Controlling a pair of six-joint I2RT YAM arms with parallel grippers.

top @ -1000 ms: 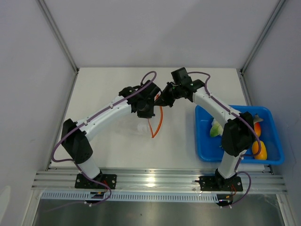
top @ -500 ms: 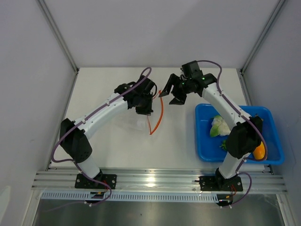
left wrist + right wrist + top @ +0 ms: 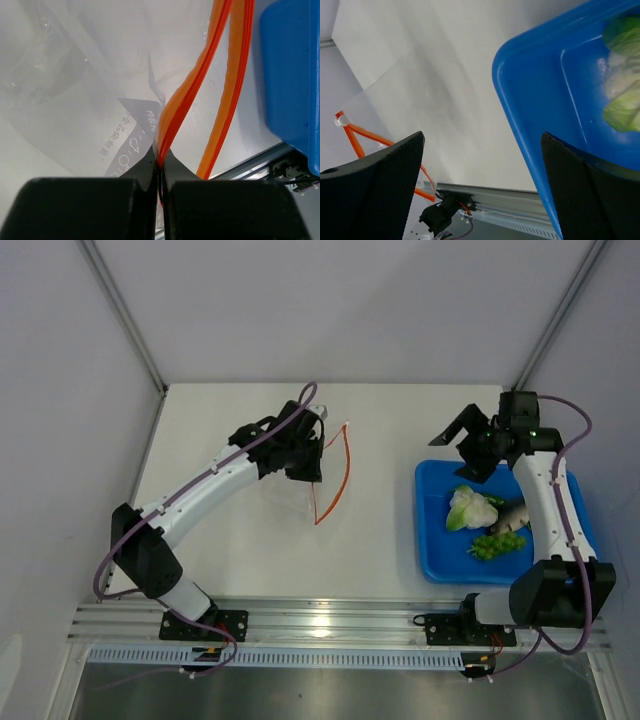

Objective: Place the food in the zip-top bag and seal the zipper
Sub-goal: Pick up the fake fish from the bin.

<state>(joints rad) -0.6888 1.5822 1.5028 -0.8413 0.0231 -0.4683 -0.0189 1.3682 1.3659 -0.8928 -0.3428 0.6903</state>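
Observation:
The zip-top bag (image 3: 285,498) hangs clear and crinkly above the white table, its mouth spread open. Its orange-red zipper (image 3: 336,478) stands up in a loop. My left gripper (image 3: 314,452) is shut on one strip of the zipper (image 3: 192,85), pinched between the fingertips; the other strip (image 3: 231,85) hangs free beside it. My right gripper (image 3: 458,447) is open and empty above the far left corner of the blue tray (image 3: 428,540). The food sits in that tray: a green and white leafy piece (image 3: 470,508) and small green bits (image 3: 497,544).
The blue tray (image 3: 540,95) fills the right of the right wrist view, with the leafy piece (image 3: 622,80) inside and the bag's zipper (image 3: 357,135) far off at the left. The metal rail (image 3: 330,620) runs along the near table edge.
My right gripper let go at the bag's mouth, opened wide and swung right to the tray. My left gripper barely moved, still pinching the zipper.

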